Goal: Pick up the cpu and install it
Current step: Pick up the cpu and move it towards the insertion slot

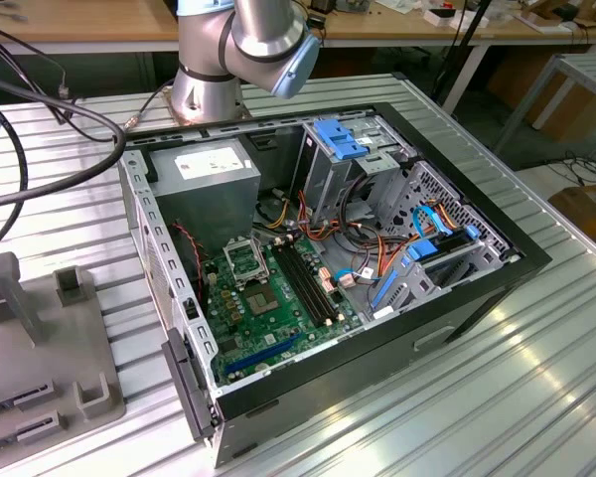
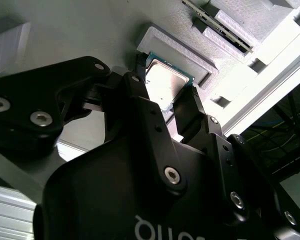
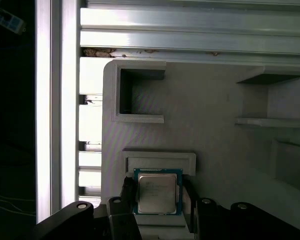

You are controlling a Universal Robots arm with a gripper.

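The cpu (image 3: 157,192), a small square chip with a pale metal top and a green rim, lies in a shallow recess of a grey holder (image 3: 215,100). It also appears in the second wrist view as the cpu (image 2: 163,84). My gripper (image 3: 158,196) straddles it, and its black fingers (image 3: 127,192) press against two opposite edges of the chip. In the second wrist view the gripper (image 2: 165,92) shows the same hold. In the exterior view the green motherboard (image 1: 278,303) lies inside the open computer case (image 1: 457,288), with the metal-framed socket (image 1: 246,260) near its far end.
The grey holder (image 1: 40,378) sits at the exterior view's left on the ribbed metal table (image 1: 497,397). Raised blocks and pockets (image 3: 140,95) stand around the chip's recess. Black cables (image 1: 40,119) cross the table. Drive cages and wire bundles (image 1: 377,238) crowd the case.
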